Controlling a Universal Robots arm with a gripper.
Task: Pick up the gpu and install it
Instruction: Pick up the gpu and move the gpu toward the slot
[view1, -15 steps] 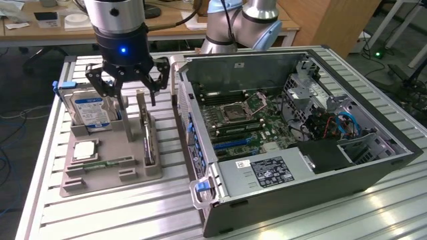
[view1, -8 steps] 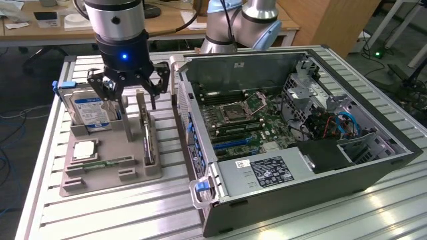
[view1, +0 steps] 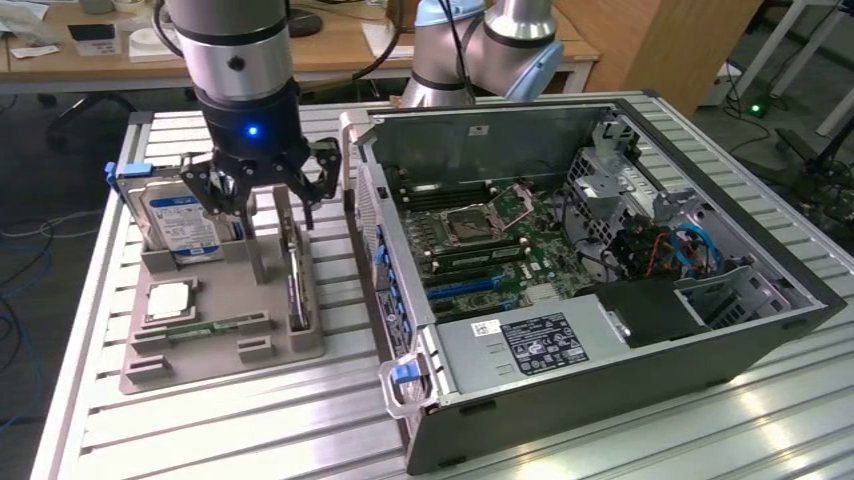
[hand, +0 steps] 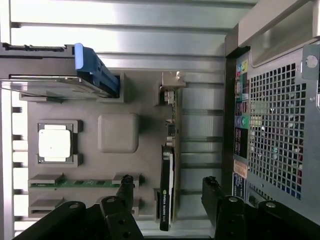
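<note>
Gripper (hand: 167, 181) stands wide open, empty, astride the edge-on gpu (hand: 166, 200); contact cannot be told.

A: What sort of place is this?
B: Robotics lab. Slotted aluminium bench (view1: 200, 430), opened PC tower (view1: 561, 250) on it, robot arm (view1: 240, 60) upper left of frame.
A: Background?
B: Wooden desks (view1: 334, 55) along top edge.

In the exterior view the gripper (view1: 274, 205) hides the far end of the gpu (view1: 299, 300) and an edge of the drive (view1: 180, 225) beside it. In the wrist view the frame cuts off the drive and the case (hand: 280, 125); one fingertip (hand: 125, 183) seems to cover the end of the stick (hand: 75, 183).
</note>
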